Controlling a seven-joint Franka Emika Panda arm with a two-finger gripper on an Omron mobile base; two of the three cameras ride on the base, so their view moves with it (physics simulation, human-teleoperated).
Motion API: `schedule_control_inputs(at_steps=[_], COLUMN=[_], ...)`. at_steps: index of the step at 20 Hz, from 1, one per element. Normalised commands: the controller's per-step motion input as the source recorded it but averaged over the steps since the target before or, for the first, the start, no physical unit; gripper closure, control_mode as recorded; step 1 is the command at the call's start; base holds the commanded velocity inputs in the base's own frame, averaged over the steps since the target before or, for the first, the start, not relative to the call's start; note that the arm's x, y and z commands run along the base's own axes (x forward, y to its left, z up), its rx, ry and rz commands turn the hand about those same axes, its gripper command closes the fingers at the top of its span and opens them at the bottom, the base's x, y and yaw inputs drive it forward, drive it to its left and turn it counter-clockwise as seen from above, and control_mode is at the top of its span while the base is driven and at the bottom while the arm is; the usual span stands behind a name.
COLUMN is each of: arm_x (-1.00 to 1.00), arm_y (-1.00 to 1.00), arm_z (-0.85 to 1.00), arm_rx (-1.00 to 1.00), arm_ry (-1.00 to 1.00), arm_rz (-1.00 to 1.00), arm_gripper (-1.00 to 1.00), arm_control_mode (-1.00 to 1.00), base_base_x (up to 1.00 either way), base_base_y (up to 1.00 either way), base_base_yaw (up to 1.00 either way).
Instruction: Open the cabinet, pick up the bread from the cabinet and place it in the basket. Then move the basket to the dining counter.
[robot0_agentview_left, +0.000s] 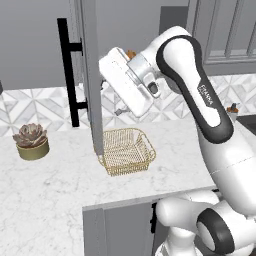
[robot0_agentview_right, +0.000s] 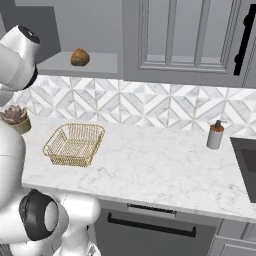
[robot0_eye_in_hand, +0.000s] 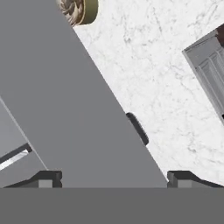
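Hand view: the cabinet door (robot0_eye_in_hand: 74, 109) fills the space ahead of the gripper (robot0_eye_in_hand: 113, 178), whose jaws stand wide apart, holding nothing. The marble worktop (robot0_agentview_right: 165, 165) carries the basket (robot0_agentview_right: 74, 144) below the open cabinet shelf (robot0_agentview_right: 100, 64), where the bread (robot0_agentview_right: 80, 57) sits, well apart from the jaws.

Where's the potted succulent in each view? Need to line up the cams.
Left base view: potted succulent at mid-left, on the marble worktop, left of the basket.
Right base view: far left edge, up-left of the basket.
Hand view: top edge, left of centre, partly cut off.
Shared landmark: the marble worktop under it.
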Motion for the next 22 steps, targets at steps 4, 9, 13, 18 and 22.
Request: schedule_control_inputs(at_steps=[4, 9, 13, 18, 22], arm_x=[0.00, 0.53, 0.71, 0.86, 0.61], arm_y=[0.44, -0.63, -1.00, -0.73, -0.44], arm_z=[-0.23, -0.72, -0.75, -0.54, -0.09], arm_rx=[-0.03, 0.01, 0.00, -0.22, -0.56], arm_ry=[0.00, -0.14, -0.17, -0.30, -0.53], arm_rz=[-0.07, 0.00, 0.02, 0.09, 0.12], arm_gripper=[-1.00, -1.00, -1.00, -1.00, -1.00], arm_control_mode=[-1.00, -1.00, -1.00, -1.00, -1.00], base_base_x=[0.00, 0.00, 0.00, 0.00, 0.00], base_base_y=[0.00, 0.00, 0.00, 0.00, 0.00], base_base_yaw=[0.00, 0.00, 0.00, 0.00, 0.00])
